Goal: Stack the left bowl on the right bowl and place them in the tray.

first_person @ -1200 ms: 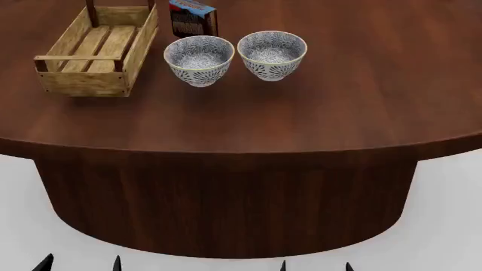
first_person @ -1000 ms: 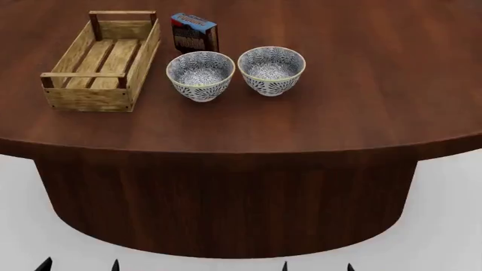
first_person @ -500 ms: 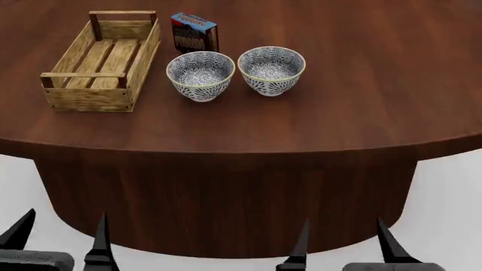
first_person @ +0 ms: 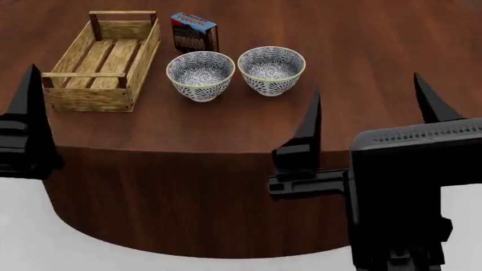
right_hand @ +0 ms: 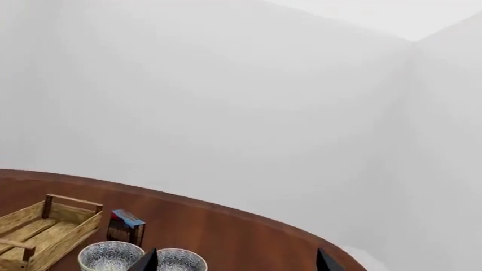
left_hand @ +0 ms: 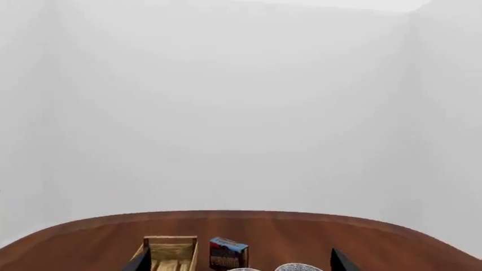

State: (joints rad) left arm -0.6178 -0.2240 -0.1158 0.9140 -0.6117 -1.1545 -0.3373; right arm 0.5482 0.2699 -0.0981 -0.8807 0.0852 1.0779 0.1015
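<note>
Two white bowls with a blue pattern stand side by side on the dark wood table: the left bowl (first_person: 200,75) and the right bowl (first_person: 271,69). The tray (first_person: 87,99), a light-wood slatted crate, stands empty to the left of them. My right gripper (first_person: 369,110) is open and empty, in front of and to the right of the right bowl. My left gripper (left_hand: 239,264) is open and empty; only one of its fingers (first_person: 30,107) shows in the head view, in front of the tray. The right wrist view shows both bowls (right_hand: 109,257) (right_hand: 180,261) and the tray (right_hand: 75,228).
A blue-and-brown pudding box (first_person: 193,33) stands upright just behind the left bowl, beside the tray's far right corner. The round table (first_person: 354,45) has a curved front edge below my grippers. White walls lie beyond the table.
Both grippers have risen from the bottom edge of the head view to the table's front edge, fingers spread. The bowls, tray and box have not moved in the last second.
</note>
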